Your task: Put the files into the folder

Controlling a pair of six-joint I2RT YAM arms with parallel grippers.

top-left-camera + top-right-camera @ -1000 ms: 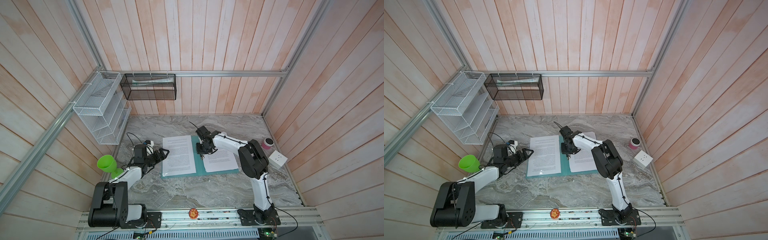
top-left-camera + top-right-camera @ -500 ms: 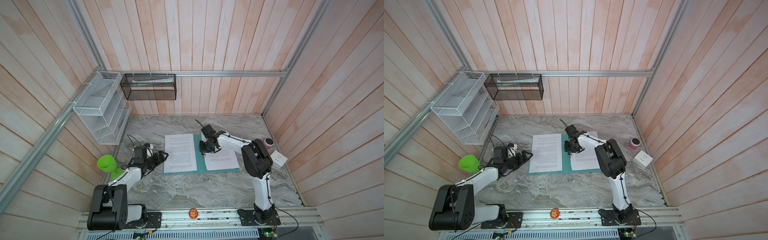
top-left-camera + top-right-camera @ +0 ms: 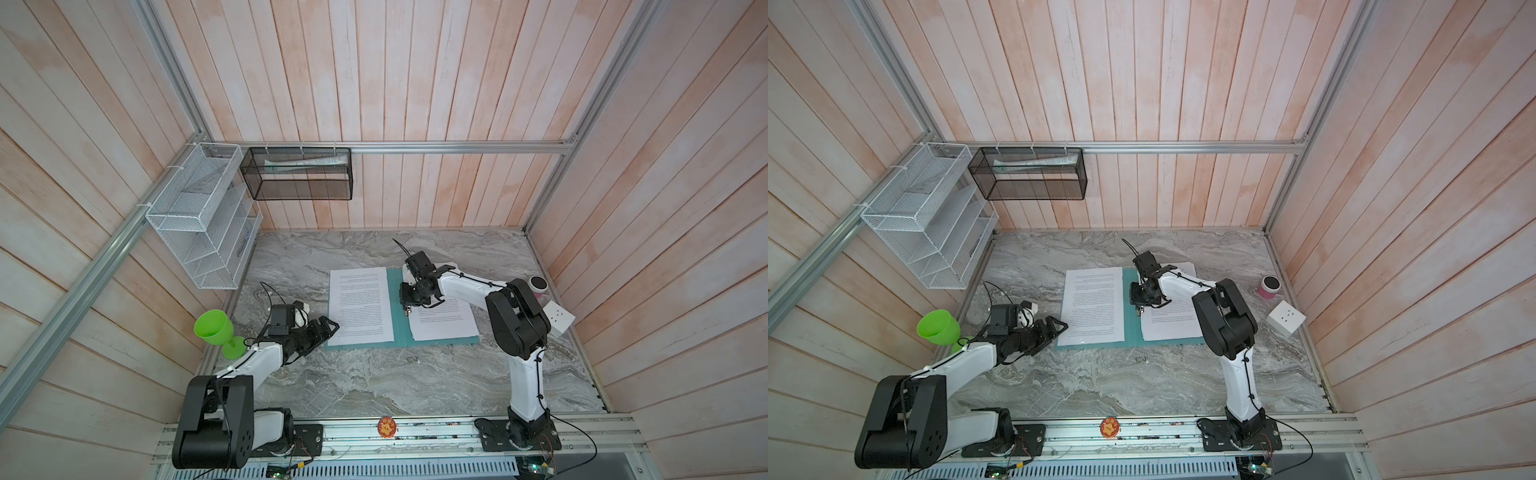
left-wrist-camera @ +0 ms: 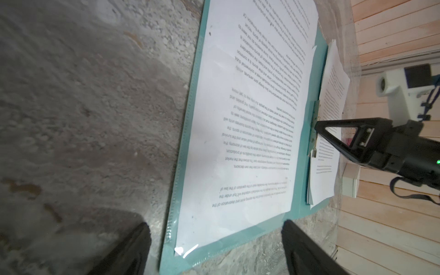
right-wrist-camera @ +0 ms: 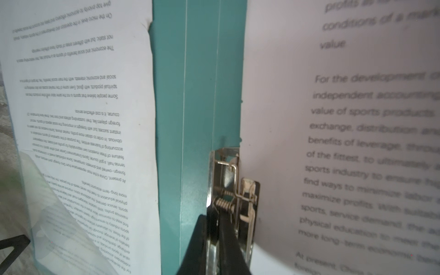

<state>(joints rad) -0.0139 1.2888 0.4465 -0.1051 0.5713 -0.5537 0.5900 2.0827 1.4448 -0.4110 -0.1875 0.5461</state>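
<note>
**Right gripper pinches the folder's clip**

In both top views the folder [image 3: 400,332] lies open on the table [image 3: 374,382], with files [image 3: 360,305] on both its covers. The left gripper [image 3: 331,327] sits spread just beside the folder's left edge. In the left wrist view a folder corner lies between the wide-apart fingers [image 4: 138,240]. In the right wrist view the right gripper [image 5: 213,223] pinches the metal clip [image 5: 234,190] at the spine.
</note>
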